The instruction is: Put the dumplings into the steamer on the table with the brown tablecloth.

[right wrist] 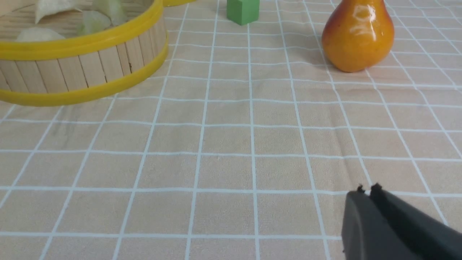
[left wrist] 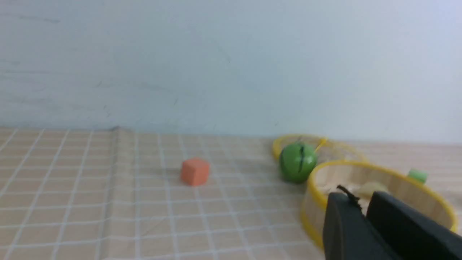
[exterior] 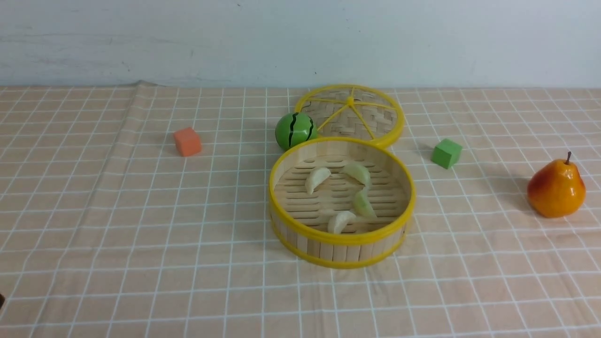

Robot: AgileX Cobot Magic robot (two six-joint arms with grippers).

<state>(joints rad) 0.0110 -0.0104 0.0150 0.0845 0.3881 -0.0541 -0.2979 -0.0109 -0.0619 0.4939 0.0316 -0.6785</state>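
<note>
The steamer (exterior: 340, 238) stands mid-table on the brown tablecloth (exterior: 141, 244). All the dumplings lie on its slatted floor: a cream one (exterior: 317, 179), a yellow-green one (exterior: 358, 172), another yellow-green one (exterior: 363, 204) and a cream one (exterior: 340, 221). Neither gripper shows in the front view. In the left wrist view my left gripper (left wrist: 361, 196) is part open and empty, off the steamer's (left wrist: 415, 180) left side. In the right wrist view my right gripper (right wrist: 367, 188) is shut and empty, low over bare cloth, apart from the steamer (right wrist: 83, 68).
The flat woven lid (exterior: 371, 117) lies behind the steamer, touching it. A green striped ball (exterior: 295, 130) sits at the steamer's back left. An orange cube (exterior: 187, 141) is to the left, a green cube (exterior: 446, 153) to the right, a pear (exterior: 556, 188) far right.
</note>
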